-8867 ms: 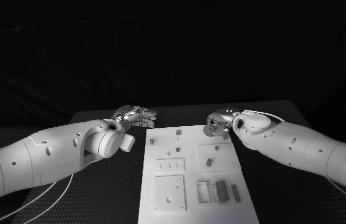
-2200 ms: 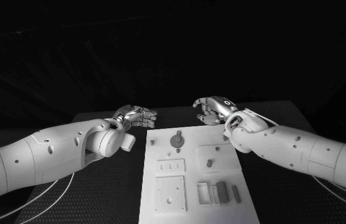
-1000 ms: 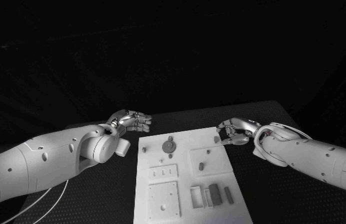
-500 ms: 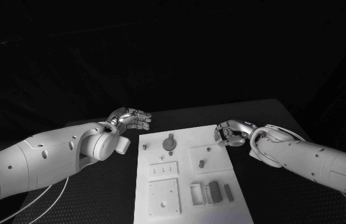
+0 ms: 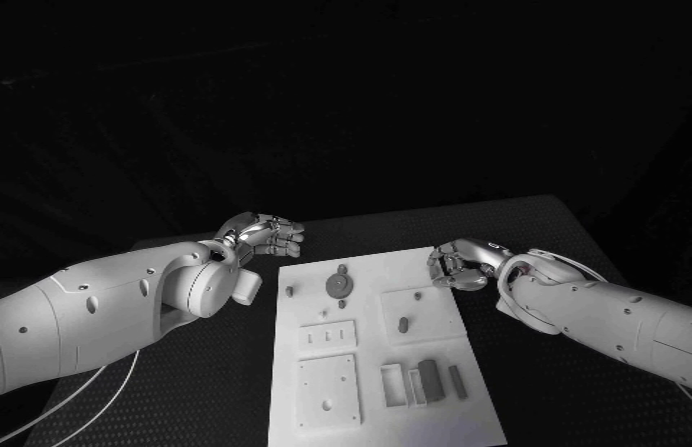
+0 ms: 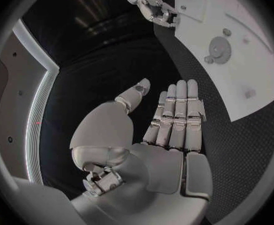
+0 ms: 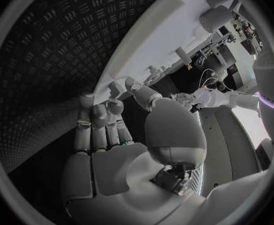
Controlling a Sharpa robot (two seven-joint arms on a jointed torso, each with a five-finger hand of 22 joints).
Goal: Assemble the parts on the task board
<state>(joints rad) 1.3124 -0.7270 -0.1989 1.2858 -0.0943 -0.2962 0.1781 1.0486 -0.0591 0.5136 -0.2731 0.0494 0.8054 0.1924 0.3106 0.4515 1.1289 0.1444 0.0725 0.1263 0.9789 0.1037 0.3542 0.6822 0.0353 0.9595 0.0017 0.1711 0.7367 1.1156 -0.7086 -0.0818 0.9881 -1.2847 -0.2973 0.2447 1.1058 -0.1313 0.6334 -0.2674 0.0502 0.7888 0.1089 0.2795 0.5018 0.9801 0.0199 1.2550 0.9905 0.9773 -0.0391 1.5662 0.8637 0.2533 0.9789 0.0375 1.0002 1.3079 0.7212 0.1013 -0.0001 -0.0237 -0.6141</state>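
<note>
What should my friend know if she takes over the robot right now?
Left hand: holds nothing, fingers straight in the left wrist view, hovering beside the task board's far left corner.
Right hand: fingers curled at the board's far right edge; whether it holds a part cannot be told.
Done: the gear sits on the board's far half.
Left: the bars lying at the near right, plus small pegs, are apparently not yet assembled.
</note>
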